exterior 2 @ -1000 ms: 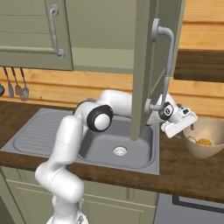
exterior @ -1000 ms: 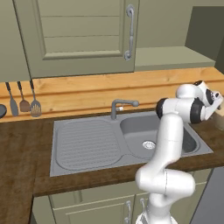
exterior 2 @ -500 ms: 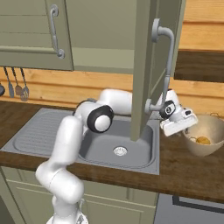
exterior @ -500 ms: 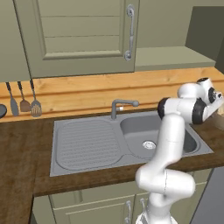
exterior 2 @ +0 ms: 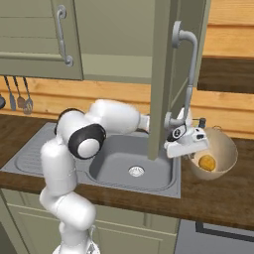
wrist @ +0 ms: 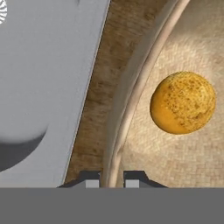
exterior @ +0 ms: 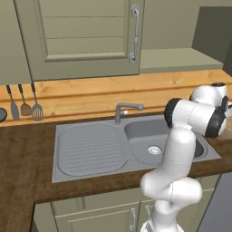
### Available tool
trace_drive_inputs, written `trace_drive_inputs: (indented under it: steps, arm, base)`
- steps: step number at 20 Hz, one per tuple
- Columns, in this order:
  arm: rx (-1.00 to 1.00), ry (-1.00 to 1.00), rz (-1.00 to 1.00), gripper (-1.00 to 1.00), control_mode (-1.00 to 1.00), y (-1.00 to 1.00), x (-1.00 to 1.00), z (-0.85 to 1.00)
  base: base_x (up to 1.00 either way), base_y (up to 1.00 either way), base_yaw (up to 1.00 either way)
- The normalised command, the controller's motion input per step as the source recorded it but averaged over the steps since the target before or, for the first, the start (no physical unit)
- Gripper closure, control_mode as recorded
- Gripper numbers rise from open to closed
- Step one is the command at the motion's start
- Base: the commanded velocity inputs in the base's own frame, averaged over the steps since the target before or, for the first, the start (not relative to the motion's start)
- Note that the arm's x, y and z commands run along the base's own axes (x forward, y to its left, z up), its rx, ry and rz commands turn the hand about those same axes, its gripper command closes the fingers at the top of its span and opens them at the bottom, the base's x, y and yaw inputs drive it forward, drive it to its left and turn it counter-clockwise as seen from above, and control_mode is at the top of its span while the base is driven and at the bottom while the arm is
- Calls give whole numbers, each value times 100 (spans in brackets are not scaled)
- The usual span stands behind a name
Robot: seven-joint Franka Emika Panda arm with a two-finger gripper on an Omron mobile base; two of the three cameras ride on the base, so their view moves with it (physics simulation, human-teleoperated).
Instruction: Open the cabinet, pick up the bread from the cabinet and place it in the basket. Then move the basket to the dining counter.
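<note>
The bread point(wrist: 183, 103), a small golden-orange bun, lies inside the tan basket point(exterior 2: 225, 149) on the dark worktop to the right of the sink. My gripper point(exterior 2: 191, 148) is shut on the basket, its fingertips point(wrist: 89, 178) straddling the beige rim point(wrist: 131, 100) on the side nearest the sink. The sage-green cabinet stands open, and its door point(exterior 2: 161, 74) juts out edge-on just left of my hand. Its other door point(exterior: 86, 36) is closed. The dining counter is out of view.
A grey sink point(exterior: 136, 145) with a drainboard and a faucet point(exterior: 124, 111) is set in the dark wooden worktop point(exterior 2: 218, 198). Utensils point(exterior: 25, 106) hang on the wooden backsplash at the left. The open door's silver handle point(exterior 2: 186, 74) hangs right above my hand.
My gripper has shifted a little left and down, toward the sink, and the basket with the bread in it has moved left along with it.
</note>
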Motion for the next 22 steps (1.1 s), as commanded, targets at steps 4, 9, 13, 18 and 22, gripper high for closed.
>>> trace_drive_inputs:
  steps: [4, 9, 13, 18, 22]
  arm:
    - [10, -12, 0, 100, -100, 96, -85, 54]
    - [10, -4, 0, 100, -100, 81, -62, 100]
    - [15, 2, 0, 100, -100, 73, -69, 100]
    - [9, 11, -1, 100, -100, 73, -56, 100]
    - [-7, 11, 0, 100, -100, 80, -37, 100]
  base:
    - [0, 0, 0]
    - [0, 0, 0]
    - [0, 0, 0]
    - [0, 0, 0]
    - [0, 0, 0]
